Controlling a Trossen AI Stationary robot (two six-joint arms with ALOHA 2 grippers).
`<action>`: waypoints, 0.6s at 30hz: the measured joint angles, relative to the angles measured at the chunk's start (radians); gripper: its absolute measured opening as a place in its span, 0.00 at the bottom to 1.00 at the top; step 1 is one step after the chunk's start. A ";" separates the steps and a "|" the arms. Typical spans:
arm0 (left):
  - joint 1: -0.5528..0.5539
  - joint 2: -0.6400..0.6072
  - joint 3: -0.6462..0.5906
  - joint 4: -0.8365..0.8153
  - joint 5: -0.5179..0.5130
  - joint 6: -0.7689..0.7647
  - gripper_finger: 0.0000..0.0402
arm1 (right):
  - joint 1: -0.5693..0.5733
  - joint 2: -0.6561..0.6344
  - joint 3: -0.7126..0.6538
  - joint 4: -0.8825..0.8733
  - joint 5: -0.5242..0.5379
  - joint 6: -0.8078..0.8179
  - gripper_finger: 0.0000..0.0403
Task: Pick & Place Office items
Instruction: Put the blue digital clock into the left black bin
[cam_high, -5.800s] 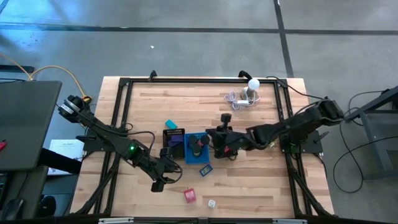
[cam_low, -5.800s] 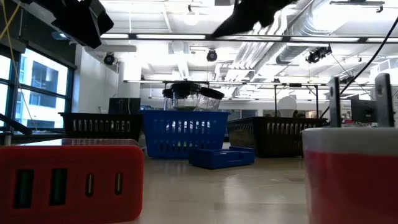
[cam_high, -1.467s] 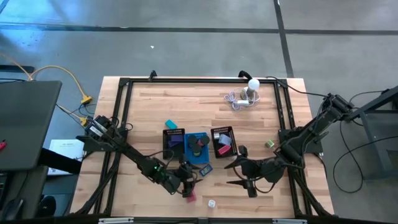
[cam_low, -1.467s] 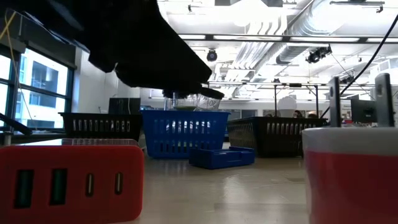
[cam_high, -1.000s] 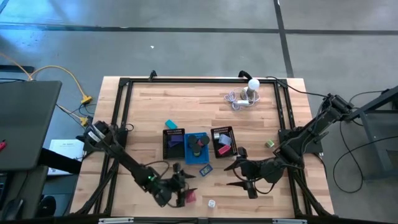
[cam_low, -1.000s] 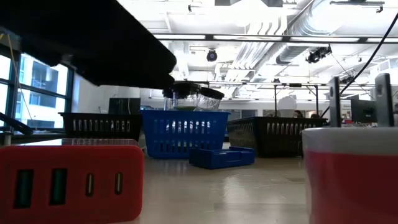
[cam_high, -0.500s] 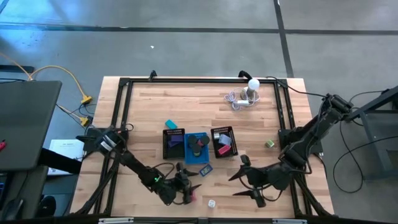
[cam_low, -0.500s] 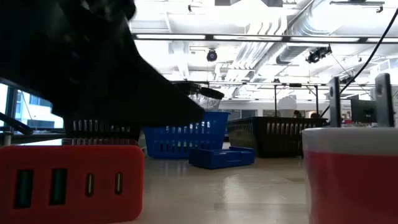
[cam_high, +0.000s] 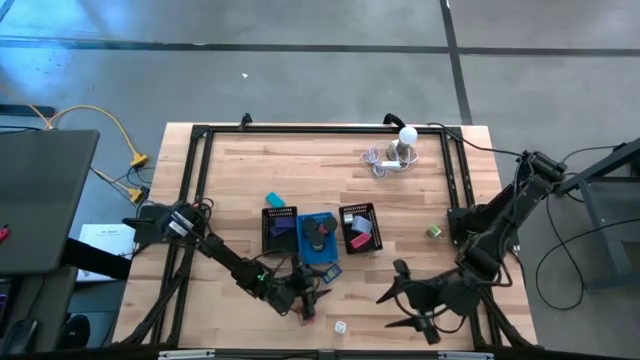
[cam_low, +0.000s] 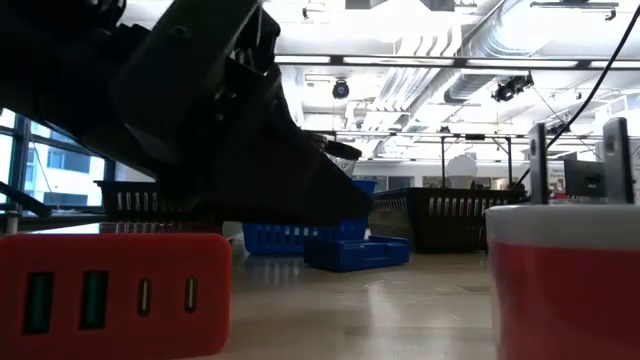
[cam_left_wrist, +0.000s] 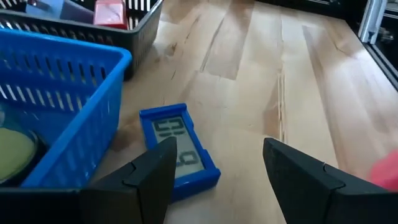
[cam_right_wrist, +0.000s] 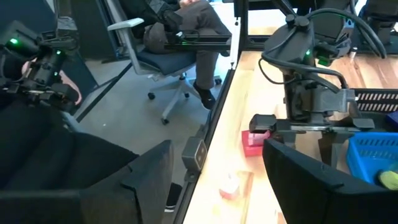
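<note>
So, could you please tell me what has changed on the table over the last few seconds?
The right gripper left the trays and swung to the table's near right edge, open and empty. The left gripper slid right along the near side to the red block, open above it, not gripping. The blue tray, blue timer, bulb and other items stayed put.

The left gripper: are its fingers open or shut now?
Open. The left gripper shows the blue timer on the wooden table between its two fingers; nothing is held.
</note>
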 joint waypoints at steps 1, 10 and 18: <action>0.000 0.000 0.000 0.000 -0.003 0.003 0.58 | 0.003 0.000 0.000 0.000 0.000 0.000 0.59; -0.001 0.000 0.000 -0.055 -0.004 -0.010 0.58 | 0.016 0.000 0.000 0.000 0.000 0.000 0.59; 0.007 -0.002 0.002 -0.072 -0.008 -0.011 0.58 | 0.015 0.000 0.000 0.000 0.000 0.000 0.59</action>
